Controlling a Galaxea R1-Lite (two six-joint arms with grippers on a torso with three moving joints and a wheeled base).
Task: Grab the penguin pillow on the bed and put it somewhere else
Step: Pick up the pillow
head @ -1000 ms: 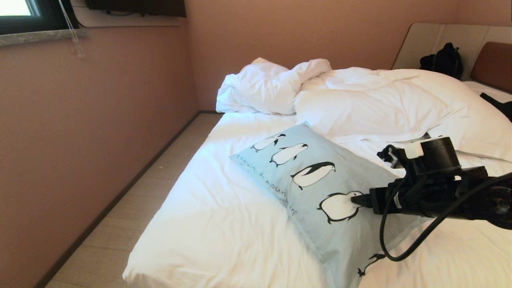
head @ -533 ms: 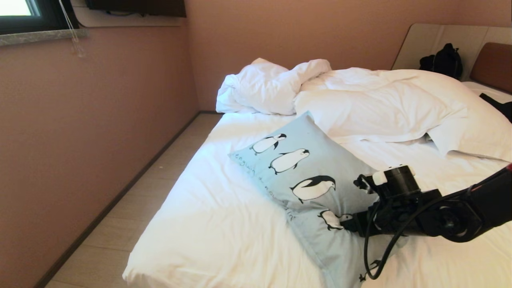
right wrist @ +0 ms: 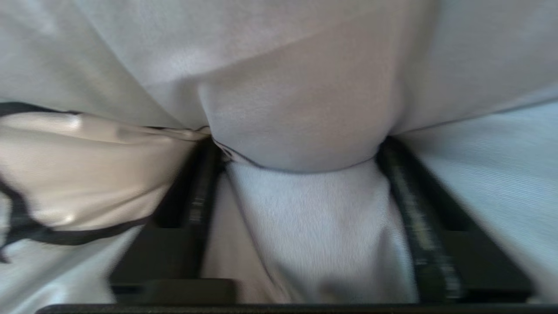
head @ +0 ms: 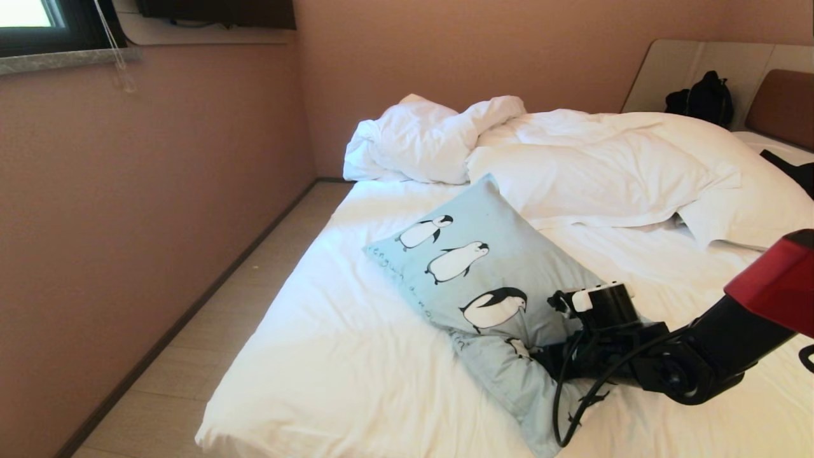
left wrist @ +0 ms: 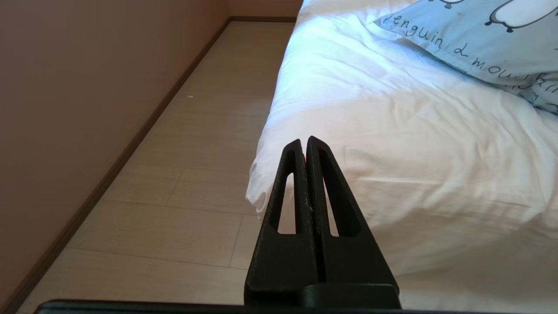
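The penguin pillow is laid diagonally on the white sheet of the bed, near the foot-end corner, with its far corner close to the rumpled white duvet. Its near corner is cut off by the lower edge of the head view, and the lowest penguin print is largely hidden behind the right gripper.

The right gripper is pressed into the near half of the pillow from the robot's right side. In the head view its fingertips are buried in creased fabric and cannot be made out. In the right wrist view, a bulge of pale-blue pillow fabric is seen gathered between the two dark fingers, which are set partly apart on either side of it. The picture is blurred there; the fabric appears to be pinched, but a firm grip cannot be confirmed. The pillow is not lifted off the sheet.

The left gripper is seen only in the left wrist view. Its fingers are pressed flat together with nothing between them, and it is held beside the corner of the mattress, above the pale floor. Only an edge of the pillow, with part of its lettering, is shown in that view.

A black bag is placed at the headboard, which is cut off at the right edge.
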